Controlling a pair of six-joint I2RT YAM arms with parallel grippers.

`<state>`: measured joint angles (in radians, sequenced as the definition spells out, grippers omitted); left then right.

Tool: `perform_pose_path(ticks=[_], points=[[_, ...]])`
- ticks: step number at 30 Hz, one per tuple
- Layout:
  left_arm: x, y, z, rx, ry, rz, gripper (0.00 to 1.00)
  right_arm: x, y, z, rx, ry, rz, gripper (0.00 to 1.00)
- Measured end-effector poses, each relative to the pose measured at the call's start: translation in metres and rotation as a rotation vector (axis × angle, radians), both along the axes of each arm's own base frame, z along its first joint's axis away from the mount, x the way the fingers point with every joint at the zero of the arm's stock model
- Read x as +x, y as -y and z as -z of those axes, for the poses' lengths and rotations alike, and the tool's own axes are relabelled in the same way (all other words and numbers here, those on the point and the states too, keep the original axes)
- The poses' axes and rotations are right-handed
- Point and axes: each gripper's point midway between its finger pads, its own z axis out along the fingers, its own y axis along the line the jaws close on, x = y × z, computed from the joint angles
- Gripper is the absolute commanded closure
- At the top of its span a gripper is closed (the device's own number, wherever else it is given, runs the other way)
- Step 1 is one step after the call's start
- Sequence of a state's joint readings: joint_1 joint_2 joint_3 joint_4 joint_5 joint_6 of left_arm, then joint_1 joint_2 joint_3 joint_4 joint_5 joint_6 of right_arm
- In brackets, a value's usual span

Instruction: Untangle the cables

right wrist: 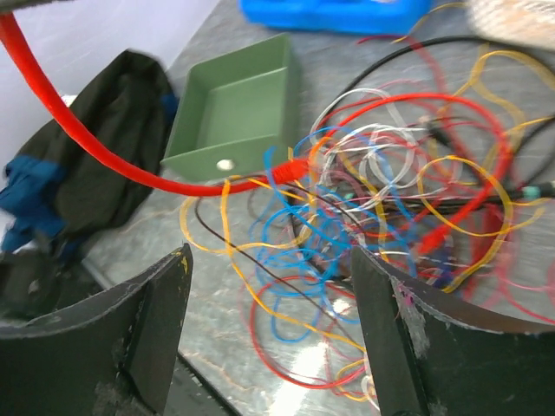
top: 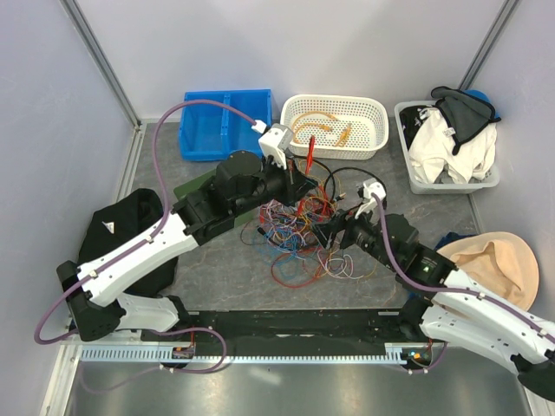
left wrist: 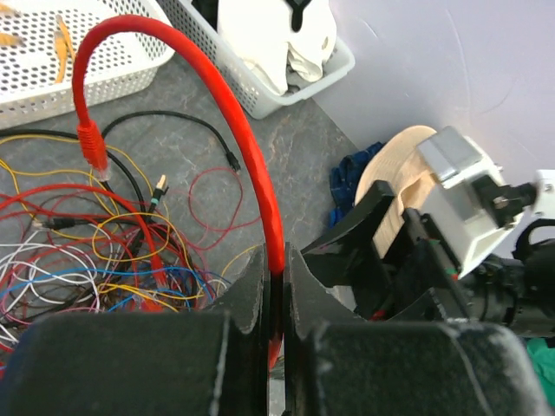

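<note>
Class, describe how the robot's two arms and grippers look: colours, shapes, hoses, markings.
Both the left arm and right arm have white shells with black joints; a purple hose runs along each. The left gripper and right gripper have broad black wedge-shaped fingers.

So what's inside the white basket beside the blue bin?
The basket holds a few looped pale orange cables. Its near wall hides the strip of floor just behind it, so anything lying there cannot be seen.
</note>
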<state>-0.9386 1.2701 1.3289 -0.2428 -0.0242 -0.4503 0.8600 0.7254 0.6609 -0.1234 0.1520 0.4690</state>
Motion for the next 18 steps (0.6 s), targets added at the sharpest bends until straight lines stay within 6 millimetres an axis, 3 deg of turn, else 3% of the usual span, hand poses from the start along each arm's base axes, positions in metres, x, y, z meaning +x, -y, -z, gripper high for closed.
perform_pose_path(ticks=[6, 10, 14, 15, 17, 18], points=[[-0.004, 0.002, 0.003, 0.001, -0.02, 0.018, 0.98, 0.007, -0.022, 0.023, -0.021, -0.035, -0.05, 0.16], [-0.006, 0.003, 0.003, -0.006, -0.029, 0.031, 0.98, 0.021, -0.03, 0.051, -0.096, -0.069, -0.025, 0.21], [-0.011, 0.006, 0.002, -0.012, -0.041, 0.056, 0.98, 0.038, -0.029, 0.097, -0.231, -0.123, 0.03, 0.4], [-0.012, 0.006, 0.001, -0.014, -0.044, 0.063, 0.98, 0.041, -0.028, 0.105, -0.26, -0.132, 0.04, 0.56], [-0.014, 0.006, 0.001, -0.012, -0.049, 0.072, 0.98, 0.045, -0.026, 0.113, -0.288, -0.133, 0.057, 0.7], [-0.015, 0.006, 0.001, -0.009, -0.052, 0.073, 0.98, 0.047, -0.026, 0.113, -0.29, -0.128, 0.065, 0.82]])
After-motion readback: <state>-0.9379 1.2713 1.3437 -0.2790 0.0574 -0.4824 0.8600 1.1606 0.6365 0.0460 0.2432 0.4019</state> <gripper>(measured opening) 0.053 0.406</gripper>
